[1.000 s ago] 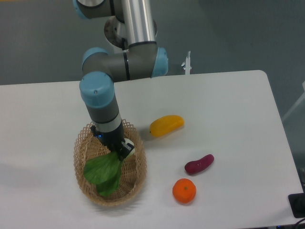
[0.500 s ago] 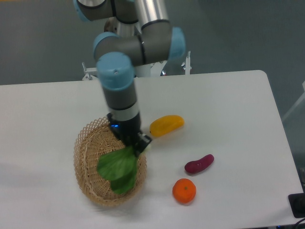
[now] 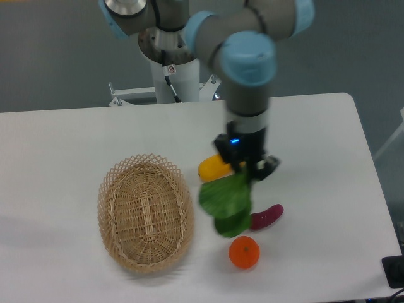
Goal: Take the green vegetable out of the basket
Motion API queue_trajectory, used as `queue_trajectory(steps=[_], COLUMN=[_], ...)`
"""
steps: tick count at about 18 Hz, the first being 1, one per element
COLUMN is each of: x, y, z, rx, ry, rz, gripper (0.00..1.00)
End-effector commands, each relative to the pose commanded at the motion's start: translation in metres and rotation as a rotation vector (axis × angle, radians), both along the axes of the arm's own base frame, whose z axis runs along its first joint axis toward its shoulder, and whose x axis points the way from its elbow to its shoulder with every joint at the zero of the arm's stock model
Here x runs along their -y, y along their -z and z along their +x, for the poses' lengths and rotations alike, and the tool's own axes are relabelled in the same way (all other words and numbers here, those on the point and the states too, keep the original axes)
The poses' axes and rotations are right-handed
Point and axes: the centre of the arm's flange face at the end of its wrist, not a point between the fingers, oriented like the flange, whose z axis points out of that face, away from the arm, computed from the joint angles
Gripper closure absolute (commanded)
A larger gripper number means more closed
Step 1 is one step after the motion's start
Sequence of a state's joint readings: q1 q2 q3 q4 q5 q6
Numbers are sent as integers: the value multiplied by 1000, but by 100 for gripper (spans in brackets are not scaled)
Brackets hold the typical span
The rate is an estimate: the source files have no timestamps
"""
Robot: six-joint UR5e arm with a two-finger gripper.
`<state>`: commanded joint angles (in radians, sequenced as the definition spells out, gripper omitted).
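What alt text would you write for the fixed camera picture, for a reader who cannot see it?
A robot arm's pincer holds the green vegetable in the air, to the right of the empty wicker basket. The leaves hang in front of a yellow fruit and a purple sweet potato, with an orange below on the white table.
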<state>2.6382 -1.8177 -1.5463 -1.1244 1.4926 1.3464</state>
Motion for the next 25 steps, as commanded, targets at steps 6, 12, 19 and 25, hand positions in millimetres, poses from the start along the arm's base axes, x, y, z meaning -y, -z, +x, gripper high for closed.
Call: queue_trajectory(steps=[6,12,19,25], x=[50,59,58,58], y=[3,4,3,1], z=[-42,-44,-43,-44], rx=[-15,-15,-13,-17], ry=[54,55,55,55], rz=[-22,-22,-13,-10], gripper=[64,63,63,63])
